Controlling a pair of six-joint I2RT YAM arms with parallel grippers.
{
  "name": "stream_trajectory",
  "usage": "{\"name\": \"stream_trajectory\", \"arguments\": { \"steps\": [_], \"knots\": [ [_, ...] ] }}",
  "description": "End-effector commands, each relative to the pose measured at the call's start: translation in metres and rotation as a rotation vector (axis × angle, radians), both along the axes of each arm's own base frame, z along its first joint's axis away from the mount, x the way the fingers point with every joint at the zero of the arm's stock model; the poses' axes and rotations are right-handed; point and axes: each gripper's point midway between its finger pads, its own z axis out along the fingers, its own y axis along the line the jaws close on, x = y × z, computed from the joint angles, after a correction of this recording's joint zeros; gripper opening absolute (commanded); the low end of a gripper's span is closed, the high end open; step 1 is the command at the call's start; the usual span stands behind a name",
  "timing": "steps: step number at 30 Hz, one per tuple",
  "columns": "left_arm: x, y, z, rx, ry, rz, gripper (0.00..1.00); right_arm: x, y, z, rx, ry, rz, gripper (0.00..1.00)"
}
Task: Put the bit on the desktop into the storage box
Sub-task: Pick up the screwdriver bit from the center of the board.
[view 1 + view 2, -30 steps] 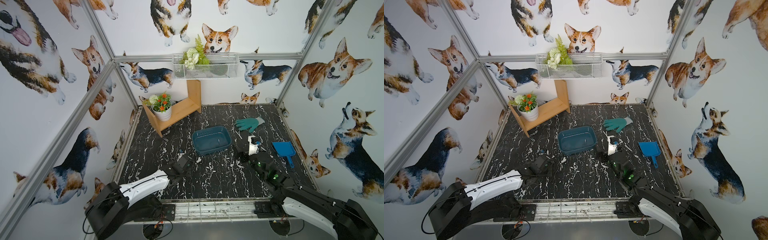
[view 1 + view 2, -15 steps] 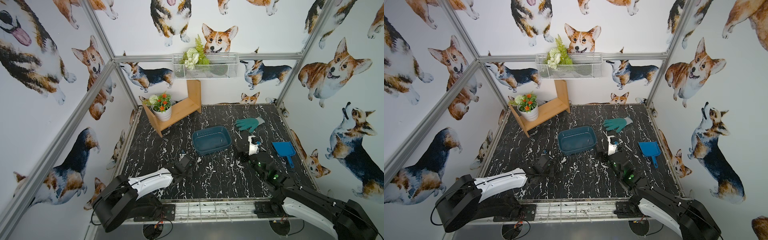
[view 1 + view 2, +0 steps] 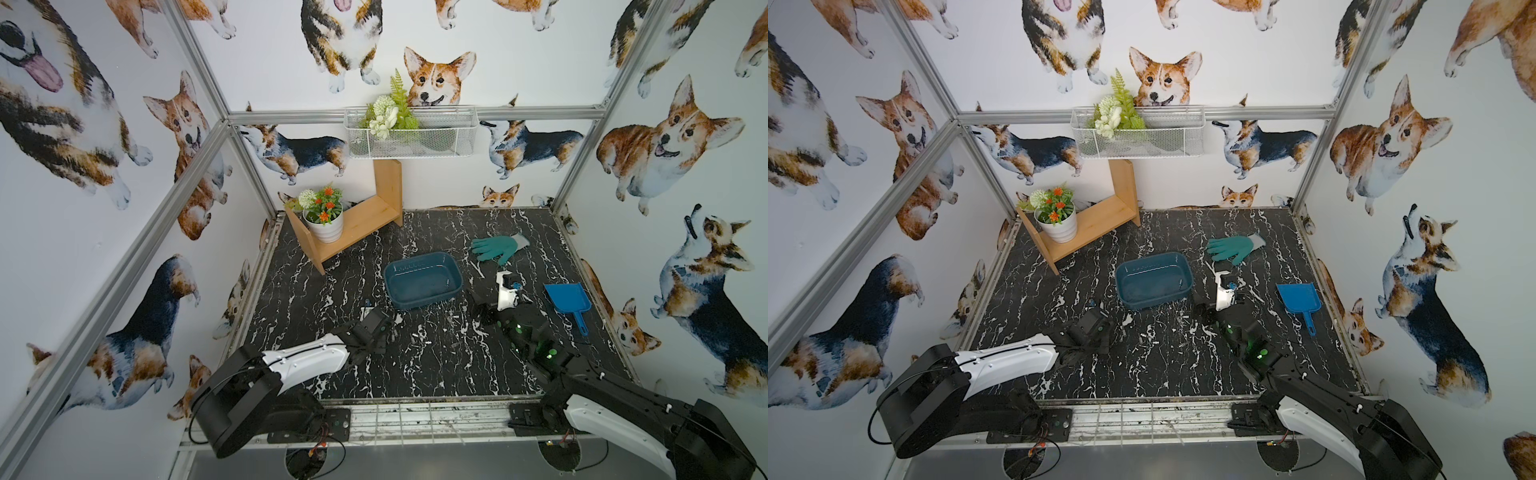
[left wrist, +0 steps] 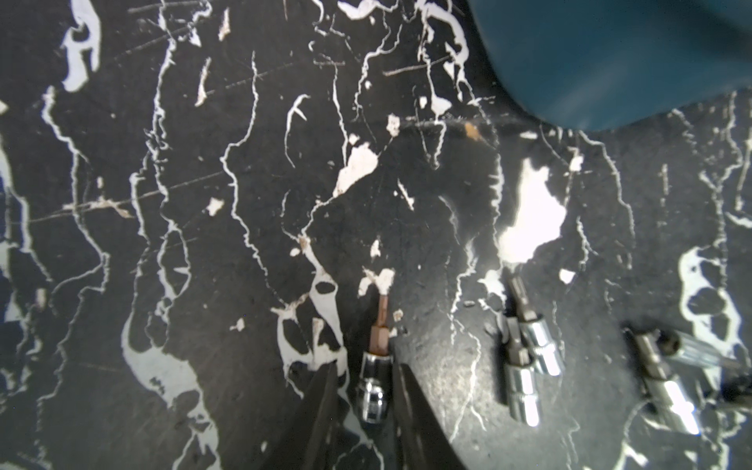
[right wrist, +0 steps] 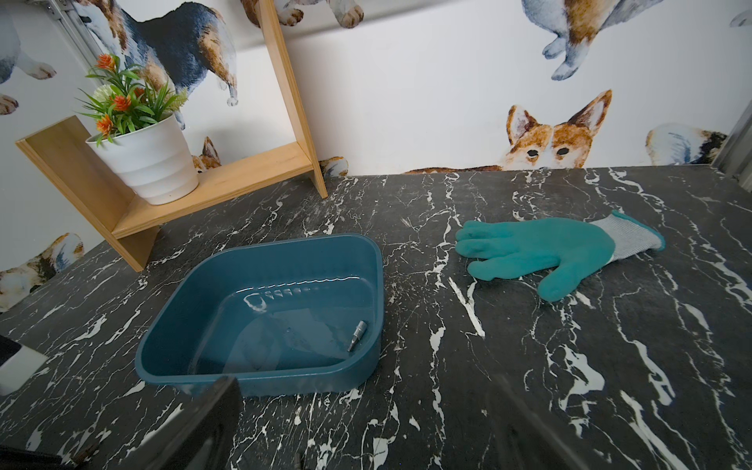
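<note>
The left gripper [image 4: 364, 368] is down on the desktop [image 4: 203, 244] near the box [image 4: 610, 61], on the side facing the robot. Its jaws are narrow around a bit [image 4: 375, 390] lying flat there: one finger touches it and the other shows a thin gap, so I cannot tell whether it is clamped. Other bits [image 4: 525, 366] lie close by. The right gripper [image 5: 366, 386] hangs wide and empty near the box, with another bit [image 5: 357, 335] inside.

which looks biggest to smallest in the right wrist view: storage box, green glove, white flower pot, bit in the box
1. storage box
2. green glove
3. white flower pot (farther back, so true size unsure)
4. bit
</note>
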Motion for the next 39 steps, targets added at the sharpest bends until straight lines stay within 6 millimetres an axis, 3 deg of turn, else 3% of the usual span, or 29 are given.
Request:
{"name": "stream_trajectory", "arguments": {
  "steps": [1, 11, 15, 20, 27, 31, 32, 39],
  "knots": [
    [-0.001, 0.001, -0.001, 0.018, 0.009, -0.008, 0.23, 0.002, -0.002, 0.008, 0.022, -0.032, -0.02, 1.0],
    [-0.003, 0.003, -0.004, 0.02, 0.016, -0.003, 0.14, 0.001, -0.004, 0.009, 0.022, -0.033, -0.026, 1.0],
    [0.001, 0.005, 0.008, 0.007, -0.022, 0.012, 0.12, 0.001, -0.005, 0.009, 0.021, -0.035, -0.031, 1.0],
    [0.01, -0.002, 0.039, -0.05, -0.101, 0.017, 0.11, 0.001, -0.006, 0.008, 0.02, -0.034, -0.035, 1.0],
    [0.033, -0.03, 0.088, -0.138, -0.196, -0.04, 0.1, 0.001, -0.007, 0.009, 0.022, -0.039, -0.039, 1.0],
    [0.051, -0.05, 0.103, -0.146, -0.225, -0.083, 0.1, 0.001, -0.007, 0.009, 0.019, -0.039, -0.043, 1.0],
    [0.062, -0.061, 0.118, -0.167, -0.254, -0.095, 0.11, 0.001, -0.008, 0.009, 0.017, -0.038, -0.043, 1.0],
    [0.102, -0.103, 0.129, -0.158, -0.291, -0.168, 0.1, 0.001, -0.008, 0.008, 0.015, -0.038, -0.047, 1.0]
  ]
}}
